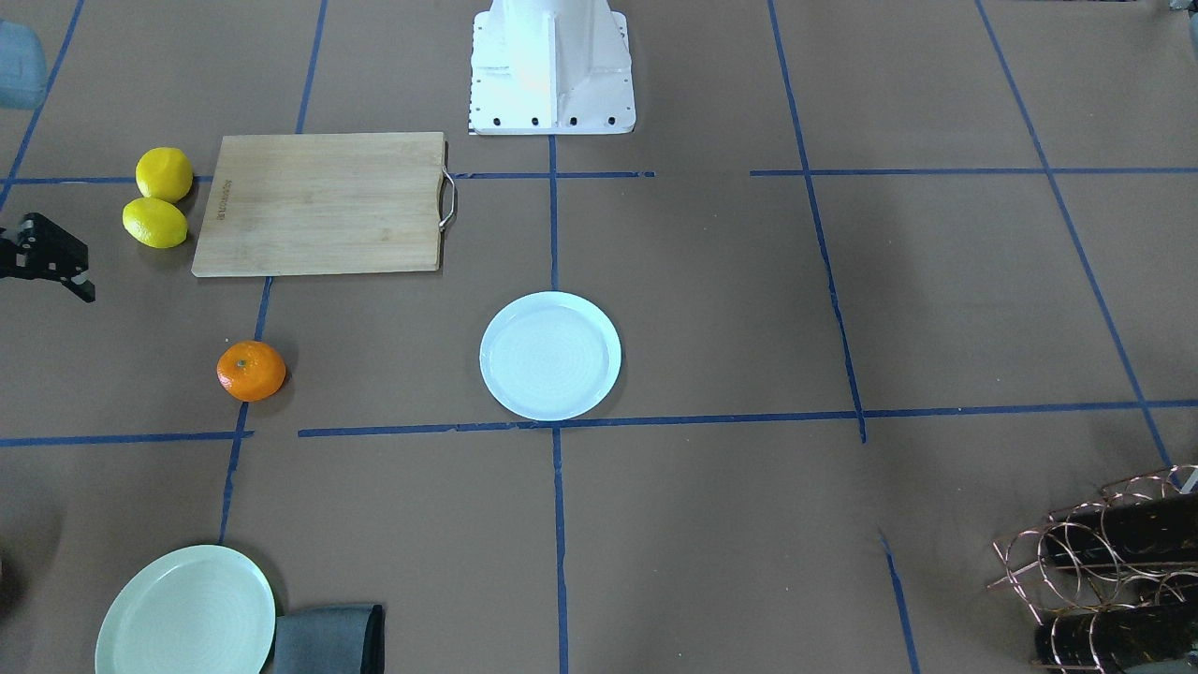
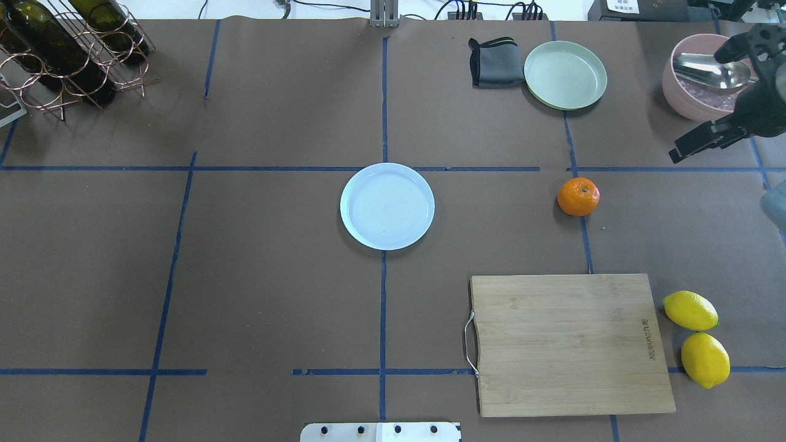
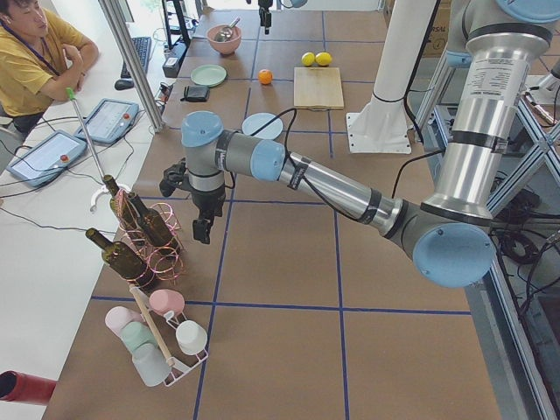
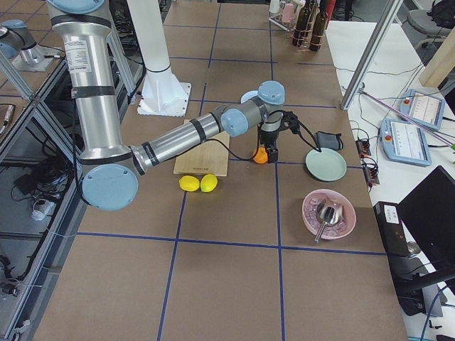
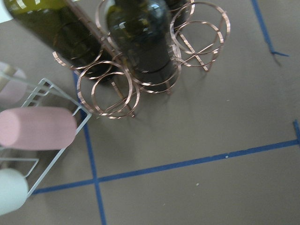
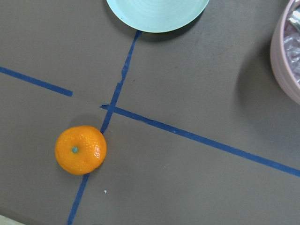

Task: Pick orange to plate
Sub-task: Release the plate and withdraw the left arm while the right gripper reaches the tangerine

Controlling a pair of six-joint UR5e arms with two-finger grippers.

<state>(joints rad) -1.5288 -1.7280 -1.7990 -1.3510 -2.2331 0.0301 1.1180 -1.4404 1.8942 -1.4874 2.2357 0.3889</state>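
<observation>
Right gripper: upper right edge of the overhead view, held above the table; its fingers are clear of the orange, and they are parted.
Left gripper: seen only in the left side view, left of centre, pointing down above the table beside the bottle rack; it is open.
Orange: on the table with its stem dot up, resting on a blue tape line; right of centre in the overhead view, down and left of the right gripper; lower left of the right wrist view.
Plate: centre of the overhead view, flat on the table across the middle tape line, well apart from the orange, which lies to its right.
Bowl: pink, upper right corner of the overhead view, just above the right gripper, with a metal scoop in it.
Green plate: top of the overhead view, above the orange, touching a folded grey cloth on its left.
Board: wooden, lower right of the overhead view, below the orange, its metal handle on the left.
Lemons: two, just right of the board.
Cup rack: lower left of the left side view, near the bottle rack.
</observation>
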